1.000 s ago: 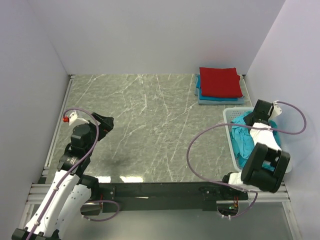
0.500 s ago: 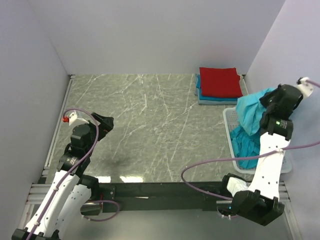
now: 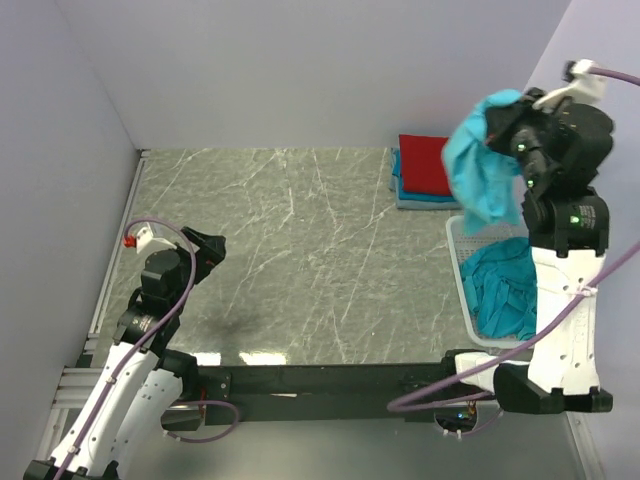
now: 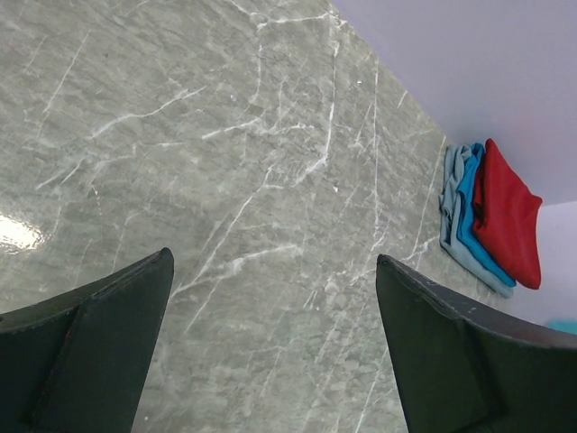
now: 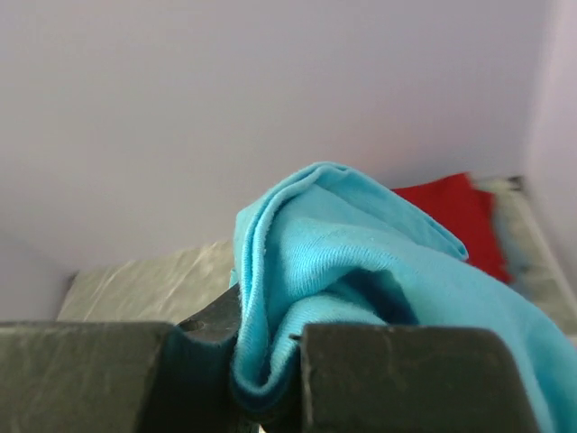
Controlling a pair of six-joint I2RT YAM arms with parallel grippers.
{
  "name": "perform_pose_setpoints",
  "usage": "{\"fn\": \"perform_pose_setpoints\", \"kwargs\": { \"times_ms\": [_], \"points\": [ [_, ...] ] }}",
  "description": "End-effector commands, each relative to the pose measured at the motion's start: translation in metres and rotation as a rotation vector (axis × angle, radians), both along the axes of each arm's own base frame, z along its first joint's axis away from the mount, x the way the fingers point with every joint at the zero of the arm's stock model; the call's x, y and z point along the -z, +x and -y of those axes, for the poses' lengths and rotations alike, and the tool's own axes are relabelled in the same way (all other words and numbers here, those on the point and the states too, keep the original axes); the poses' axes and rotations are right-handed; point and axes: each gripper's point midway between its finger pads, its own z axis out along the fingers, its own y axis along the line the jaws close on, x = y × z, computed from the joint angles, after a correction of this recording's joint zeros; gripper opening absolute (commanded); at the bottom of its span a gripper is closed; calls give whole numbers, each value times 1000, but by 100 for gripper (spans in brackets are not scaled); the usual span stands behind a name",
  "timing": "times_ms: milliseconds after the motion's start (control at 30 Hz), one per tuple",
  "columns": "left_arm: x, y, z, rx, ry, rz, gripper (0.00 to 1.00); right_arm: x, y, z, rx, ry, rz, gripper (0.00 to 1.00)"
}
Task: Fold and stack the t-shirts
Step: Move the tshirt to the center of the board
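The right arm (image 3: 560, 250) stands tall in the upper right of the top view. The right jaws are clenched on a bunched fold of a turquoise t-shirt (image 3: 480, 170), and the right wrist view shows the cloth (image 5: 343, 244) pinched between them and spilling up and to the right. From the grip the shirt hangs down and a little to the left, its long axis close to vertical, gathered rather than spread. Its lower end falls in the picture over the far rim of the white basket (image 3: 458, 250), and whether it hangs free of the rim cannot be told. More turquoise shirts (image 3: 505, 290) lie crumpled in that basket, directly under the arm. Just beyond the basket, in the far right corner of the table (image 3: 300, 240), sits the folded stack, with a red shirt (image 3: 425, 165) on top of blue layers (image 3: 400, 190). The bare marbled surface lies to the left of the hanging shirt, so laying it out looks like a leftward carry and a lowering, keeping wide of the stack. The left arm (image 3: 160, 280) is at the lower left, well apart from the shirt. The left jaws are spread wide over bare table in the left wrist view, grasping nothing. The right arm is far nearer.
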Motion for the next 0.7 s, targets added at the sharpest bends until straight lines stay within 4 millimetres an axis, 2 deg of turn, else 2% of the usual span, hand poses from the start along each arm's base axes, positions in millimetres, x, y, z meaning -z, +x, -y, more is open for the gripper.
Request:
{"fn": "perform_pose_setpoints", "kwargs": {
  "times_ms": [0,133,167,200,267,300,367,400,433,500,600,667],
  "points": [
    [-15,0,0,-16,-45,33,99,-20,-10,-49,-180,-46,57,0],
    [-14,-3,1,-11,-54,19,100,-38,-24,-103,-345,-18,121,0],
    [-13,-5,1,-8,-56,20,99,-36,-26,-117,-394,-19,126,0],
    [-12,-7,0,-11,-48,16,99,-42,-39,-151,-540,-27,163,0],
    [-15,-9,-3,-22,-44,25,100,-35,-44,-188,-674,-35,148,0],
    [-14,-10,-6,-35,-39,19,99,-32,-54,-211,-734,-39,138,0],
    [-18,-14,-9,-49,-49,25,99,-34,-58,-231,-761,-47,138,0],
    [-18,-15,-11,-66,-67,24,99,-27,-54,-245,-776,-55,120,0],
    [-14,-18,-15,-88,-65,4,99,-26,-60,-260,-808,-50,116,0],
    [-18,-23,-18,-104,-72,11,99,-18,-54,-277,-818,-19,93,0],
    [-17,-29,-20,-110,-74,9,99,2,-45,-297,-808,28,50,0],
    [-14,-32,-21,-112,-77,0,99,33,-33,-308,-799,40,-15,0]
  ]
}}
